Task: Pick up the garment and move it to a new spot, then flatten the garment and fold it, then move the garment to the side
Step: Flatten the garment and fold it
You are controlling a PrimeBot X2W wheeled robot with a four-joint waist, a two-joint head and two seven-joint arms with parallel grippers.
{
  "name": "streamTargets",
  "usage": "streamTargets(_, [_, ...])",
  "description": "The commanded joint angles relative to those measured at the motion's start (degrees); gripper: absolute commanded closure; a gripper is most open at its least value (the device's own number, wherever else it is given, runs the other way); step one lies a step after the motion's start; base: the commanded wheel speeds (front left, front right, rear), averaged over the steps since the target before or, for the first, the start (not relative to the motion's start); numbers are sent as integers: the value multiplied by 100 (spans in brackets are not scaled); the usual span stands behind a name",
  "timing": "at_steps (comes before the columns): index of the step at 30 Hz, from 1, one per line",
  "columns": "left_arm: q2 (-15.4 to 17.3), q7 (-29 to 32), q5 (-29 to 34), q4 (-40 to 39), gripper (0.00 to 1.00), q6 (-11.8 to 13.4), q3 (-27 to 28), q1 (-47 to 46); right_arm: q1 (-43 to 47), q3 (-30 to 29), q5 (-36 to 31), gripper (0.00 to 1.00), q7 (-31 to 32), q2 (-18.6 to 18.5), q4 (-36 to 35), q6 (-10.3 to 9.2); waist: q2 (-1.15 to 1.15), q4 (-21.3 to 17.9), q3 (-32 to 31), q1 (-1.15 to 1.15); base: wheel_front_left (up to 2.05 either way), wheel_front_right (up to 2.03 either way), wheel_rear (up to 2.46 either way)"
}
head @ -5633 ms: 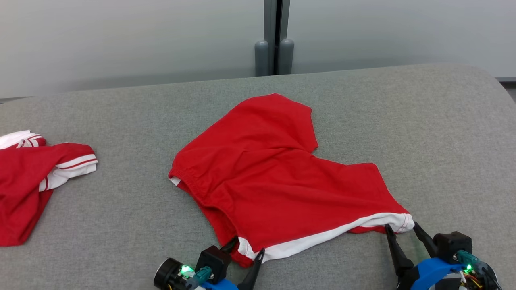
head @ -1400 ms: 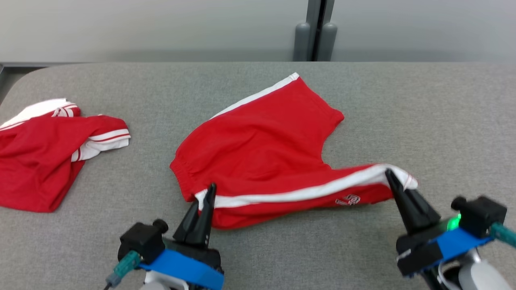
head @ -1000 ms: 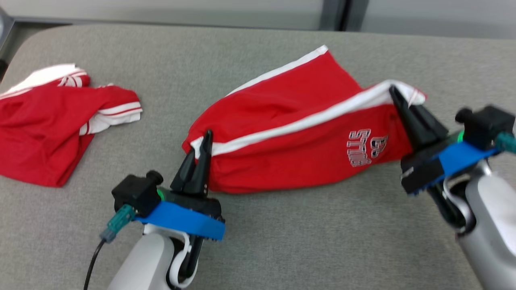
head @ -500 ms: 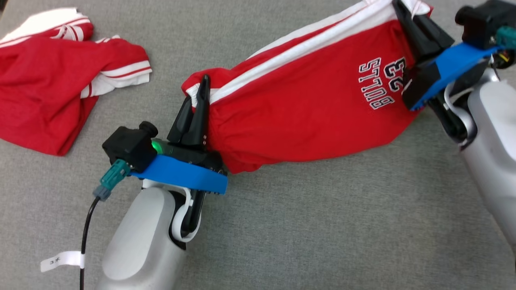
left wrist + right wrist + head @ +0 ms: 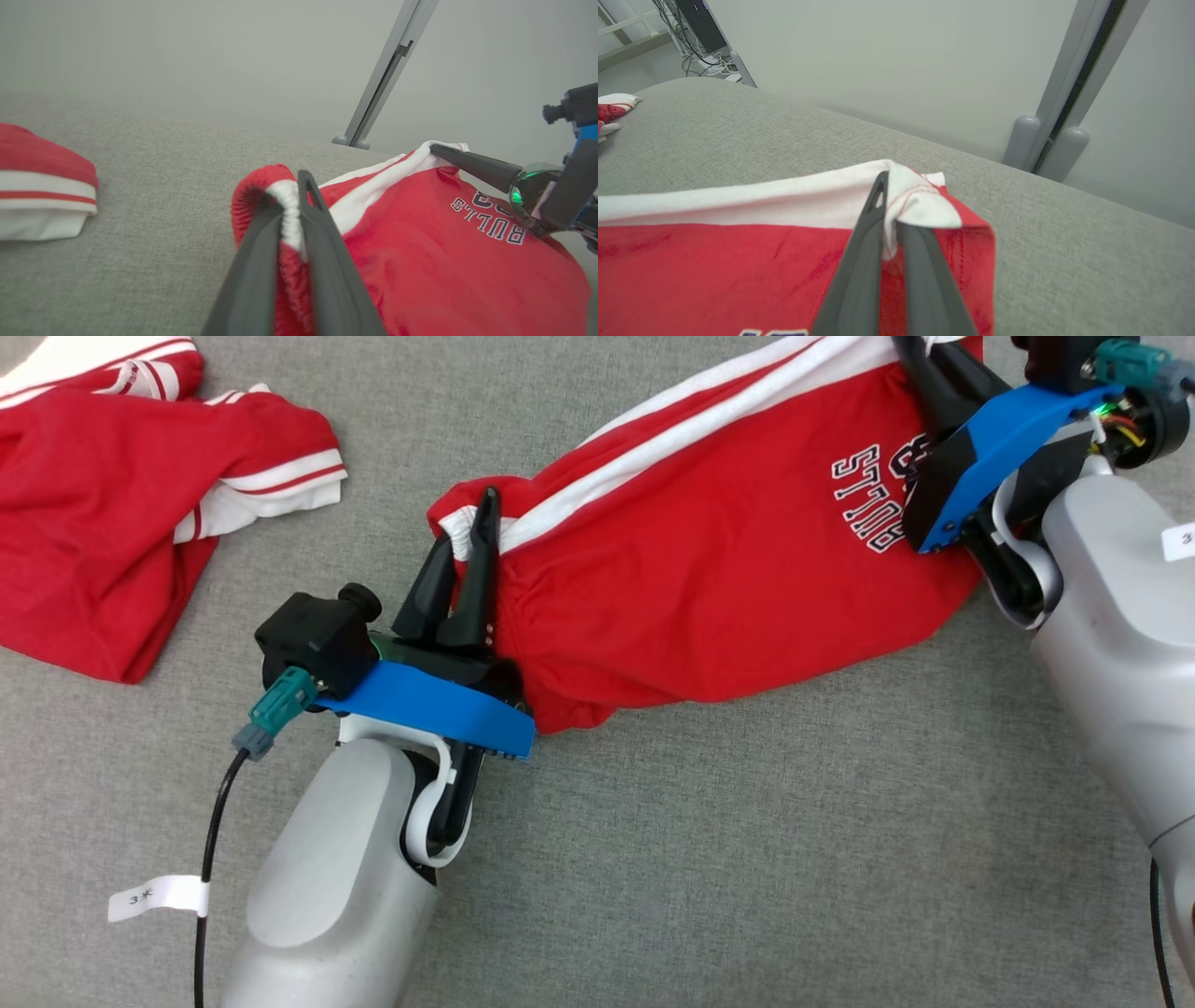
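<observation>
Status: red shorts (image 5: 709,579) are strung between both grippers over the grey fabric surface (image 5: 747,859), centre to upper right in the head view.

- Left gripper (image 5: 471,523): fingers pinched onto the white end of the elastic waistband (image 5: 289,205), cloth trapped between them. Left wrist view confirms this, with gathered red fabric bunched around the fingers.
- Right gripper (image 5: 888,200): clamped tight on the white hem corner (image 5: 920,200) at the far leg end. The corner folds over the fingertip. In the head view it sits at the top right edge, fingertips cut off by the frame.
- White side stripe (image 5: 709,425) runs taut along the upper edge from one grip to the other. Red body sags below it.
- Black-and-white "BULLS" lettering (image 5: 488,224) is near the right grip, reading upside down in the head view.
- Lower edge of the shorts looks to be resting on the surface. Can't tell how much is lifted.

Second red garment (image 5: 103,495), with white striped cuffs, lies crumpled at the upper left. It is well apart from the shorts and touched by neither arm.

Left forearm cable carries a white tag (image 5: 154,899). Grey partition post (image 5: 1059,93) stands behind the surface.
</observation>
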Motion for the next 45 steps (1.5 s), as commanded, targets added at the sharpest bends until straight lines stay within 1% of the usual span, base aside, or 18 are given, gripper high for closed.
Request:
streamTargets(1, [-7,-28,-22,52,0,-41,-12,-100,-120,113,110,0,-114,37,123,1,0,-30,-69,-1,0,0,0])
streamTargets(5, [-6,-28,75,138,0,-42,-53,80,36,338,286,0,-267,-78,283,1,0,-66,-278,-1,0,0,0])
streamTargets(9, [-9,-28,173,107,0,-29,-48,312,274,552,520,0,-378,-317,330,1,0,-75,-498,-1,0,0,0])
streamTargets(10, [-9,-28,173,107,0,-29,-48,312,274,552,520,0,-378,-317,330,1,0,-75,-498,-1,0,0,0])
streamTargets(14, [-7,-28,308,-14,0,19,-1,670,527,717,732,0,-439,-537,336,1,0,-81,-708,-1,0,0,0])
streamTargets(17, [-8,-28,478,-85,0,63,44,924,700,769,927,0,-471,-632,392,1,0,-77,-846,-1,0,0,0])
streamTargets(22, [-8,-28,705,-293,0,86,210,1270,899,876,1139,0,-478,-661,521,1,0,-20,-991,-1,0,0,0])
streamTargets(27, [-9,-28,876,-715,0,150,541,1498,1007,983,1268,0,-420,-664,694,1,0,99,-1055,-1,0,0,0])
streamTargets(32, [-12,-29,961,-1275,0,328,984,1659,1078,1077,1361,0,-326,-662,880,1,0,194,-1047,-1,0,0,0])
streamTargets(35, [-8,-29,897,-1547,0,395,1246,1702,1049,1113,1414,0,-247,-687,1000,1,0,228,-990,-1,0,0,0])
streamTargets(39, [-9,-28,964,-1760,0,517,1494,1783,1019,1157,1486,0,-125,-637,1129,1,0,248,-928,-1,0,0,0])
streamTargets(45, [-9,-29,1045,-1875,0,643,1702,1870,1107,1308,1606,0,61,-530,1134,4,0,272,-883,-1,0,0,0])
